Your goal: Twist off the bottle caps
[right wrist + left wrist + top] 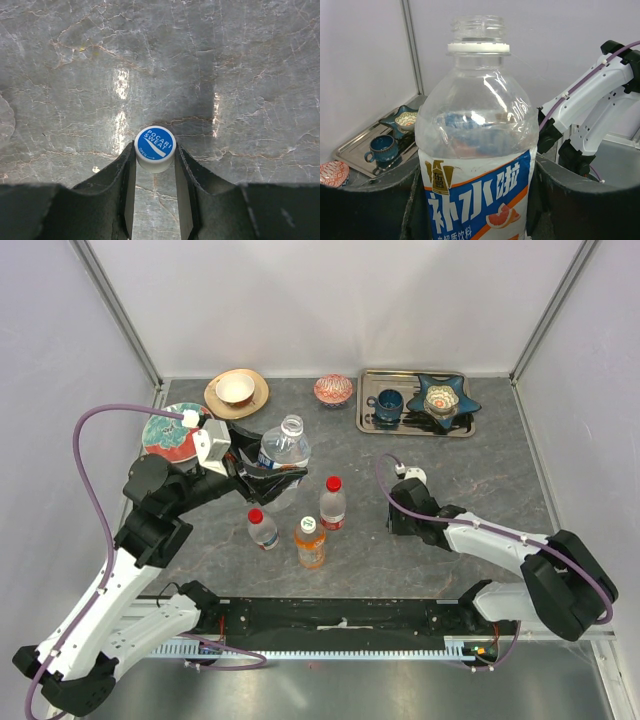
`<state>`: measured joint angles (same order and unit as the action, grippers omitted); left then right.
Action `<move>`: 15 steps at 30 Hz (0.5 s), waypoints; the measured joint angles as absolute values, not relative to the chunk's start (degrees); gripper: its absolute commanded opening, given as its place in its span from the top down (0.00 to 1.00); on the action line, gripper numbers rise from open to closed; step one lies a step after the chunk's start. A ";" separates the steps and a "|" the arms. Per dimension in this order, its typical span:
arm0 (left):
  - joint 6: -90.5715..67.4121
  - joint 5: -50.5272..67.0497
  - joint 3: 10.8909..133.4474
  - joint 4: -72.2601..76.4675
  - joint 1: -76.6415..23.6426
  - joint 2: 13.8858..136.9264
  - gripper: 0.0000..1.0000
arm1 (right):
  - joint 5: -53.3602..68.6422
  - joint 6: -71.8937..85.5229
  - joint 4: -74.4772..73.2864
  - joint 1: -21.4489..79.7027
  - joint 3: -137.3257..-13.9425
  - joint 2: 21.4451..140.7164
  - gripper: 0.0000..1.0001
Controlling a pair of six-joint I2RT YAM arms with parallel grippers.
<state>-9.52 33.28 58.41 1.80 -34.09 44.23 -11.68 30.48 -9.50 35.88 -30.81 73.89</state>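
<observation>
clamping bottle (477,150): left fingers (370,200) — cap (155,144): right fingers (120,190)

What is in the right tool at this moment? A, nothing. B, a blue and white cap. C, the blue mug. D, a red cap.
B: the right tool is shut on a blue and white cap, seen from its wrist camera; the left tool holds the capless bottle.

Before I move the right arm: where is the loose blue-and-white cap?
In the right wrist view, the blue-and-white cap is pinched between the right gripper's fingertips, close over the marbled table. From above, that gripper sits right of the taller red-capped bottle.
</observation>
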 measured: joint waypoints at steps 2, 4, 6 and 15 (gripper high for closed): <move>-9.50 33.21 58.39 1.78 -34.09 44.25 0.62 | -11.40 30.48 -9.47 35.88 -30.79 73.87 0.52; -9.50 33.15 58.28 1.78 -34.09 44.25 0.61 | -10.92 30.76 -9.54 35.88 -30.76 73.71 0.41; -9.50 33.12 58.11 1.80 -34.09 44.25 0.61 | -10.61 31.05 -10.09 35.88 -30.76 72.99 0.34; -9.50 33.10 57.69 1.76 -34.09 44.25 0.60 | -11.11 31.18 -19.57 35.88 -36.99 62.72 0.18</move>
